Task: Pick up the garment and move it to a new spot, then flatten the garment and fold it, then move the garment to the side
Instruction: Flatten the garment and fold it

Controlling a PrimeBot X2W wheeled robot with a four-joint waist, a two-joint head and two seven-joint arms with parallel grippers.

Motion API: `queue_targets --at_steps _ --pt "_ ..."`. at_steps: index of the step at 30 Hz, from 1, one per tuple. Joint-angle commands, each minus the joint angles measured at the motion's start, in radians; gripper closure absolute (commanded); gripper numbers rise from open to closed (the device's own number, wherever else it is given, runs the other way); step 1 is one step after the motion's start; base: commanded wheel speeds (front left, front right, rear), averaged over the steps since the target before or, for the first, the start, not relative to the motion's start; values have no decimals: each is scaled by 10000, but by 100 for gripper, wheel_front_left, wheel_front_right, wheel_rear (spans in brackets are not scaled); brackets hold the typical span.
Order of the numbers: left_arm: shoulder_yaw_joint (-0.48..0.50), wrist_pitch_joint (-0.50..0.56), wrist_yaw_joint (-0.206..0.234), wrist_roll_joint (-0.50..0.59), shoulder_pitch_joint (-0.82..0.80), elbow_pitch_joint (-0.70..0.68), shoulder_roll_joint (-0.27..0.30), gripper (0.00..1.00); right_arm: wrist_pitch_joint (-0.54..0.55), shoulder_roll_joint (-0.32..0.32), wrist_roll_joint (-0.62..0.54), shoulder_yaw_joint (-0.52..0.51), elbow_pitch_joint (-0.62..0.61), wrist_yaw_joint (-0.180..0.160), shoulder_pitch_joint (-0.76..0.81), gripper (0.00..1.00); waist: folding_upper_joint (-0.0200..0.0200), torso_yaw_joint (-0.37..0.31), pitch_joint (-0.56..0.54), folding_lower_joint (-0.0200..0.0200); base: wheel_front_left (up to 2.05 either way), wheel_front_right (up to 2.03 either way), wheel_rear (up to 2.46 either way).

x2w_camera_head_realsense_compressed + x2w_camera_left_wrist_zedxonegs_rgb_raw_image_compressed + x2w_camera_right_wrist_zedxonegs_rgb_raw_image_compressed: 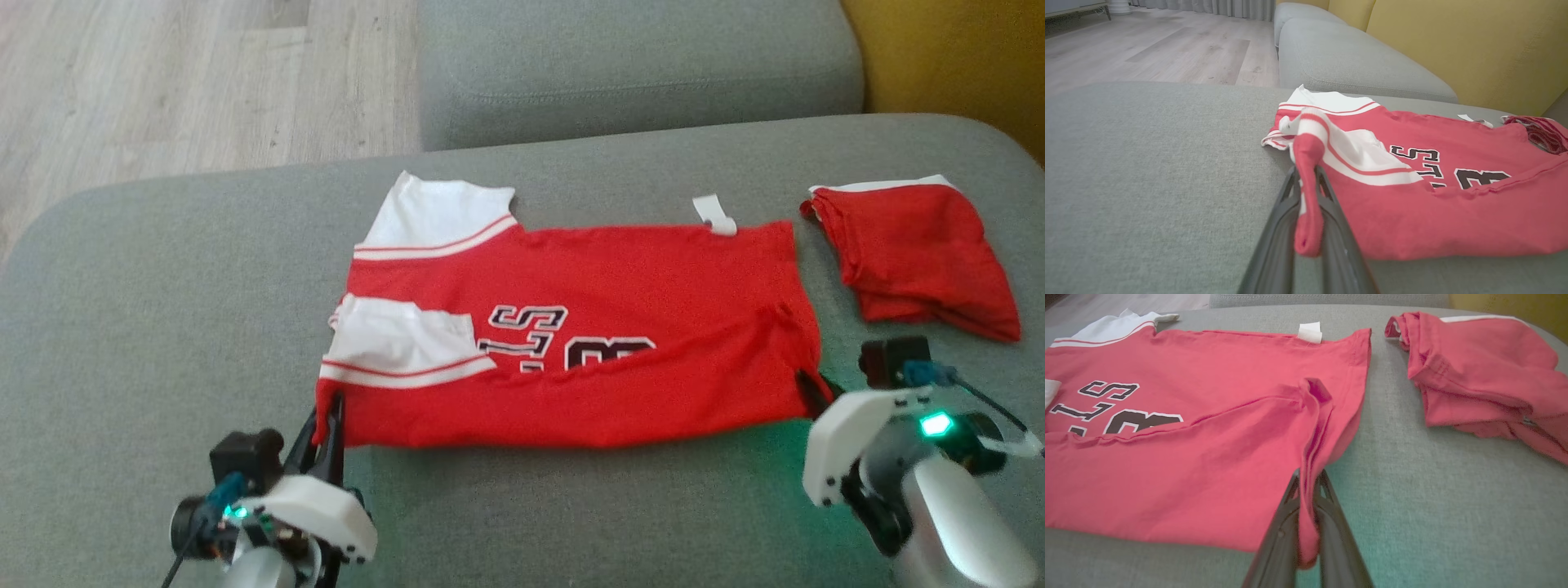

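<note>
Wooden floor point(163, 82) is seen at the far left, beyond the grey cushion point(163, 327) on which everything lies. The left tool point(331, 416) is pressed together on the garment point(588, 359) at its near left corner, and a roll of red and white cloth is pinched between the fingers point(1286, 208). The garment, a red jersey, is spread in the middle of the cushion with its long axis running left to right. The 2 white sleeves point(433, 216) are at the left and the hem lies at the right. The near edge is folded over and part of the black lettering point(563, 339) is covered. A white label point(714, 214) sticks out from the far edge. The right tool point(808, 384) is closed on the near right corner, with a gathered ridge of red cloth clamped in it. Just beside the hem, apart from it, a folded red cloth point(914, 253) is laid. A second cushion point(637, 65) and a yellow backrest point(955, 49) are seen behind.
</note>
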Motion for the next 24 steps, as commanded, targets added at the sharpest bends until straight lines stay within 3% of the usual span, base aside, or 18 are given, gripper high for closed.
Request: queue_targets --at_steps 1,12,13,14,18,24 --pt "291 22 69 -89 -229 -475 250 100 110 -192 94 192 -566 -7 -119 100 0 -18 -43 2 0 0 0" --pt "-112 1561 272 -141 868 -2280 506 100 1771 -185 302 -383 -3409 -7 1704 100 0 -16 59 2 0 0 0" --pt "-142 1638 285 -108 863 -2354 552 63 1774 -134 240 -444 -3585 -7 1748 25 0 -22 125 2 0 0 0" --pt "-101 1585 350 -88 820 -2445 573 0 1777 -37 224 -559 -3719 -7 1775 0 0 -26 194 2 0 0 0" --pt "91 1225 485 -91 510 -2675 611 0 1635 297 90 -924 -4208 -7 1643 0 0 -62 483 2 0 0 0" --pt "364 350 356 -143 -452 -3107 677 0 518 653 -516 -1480 -4719 -7 864 0 0 -185 1041 2 0 0 0"
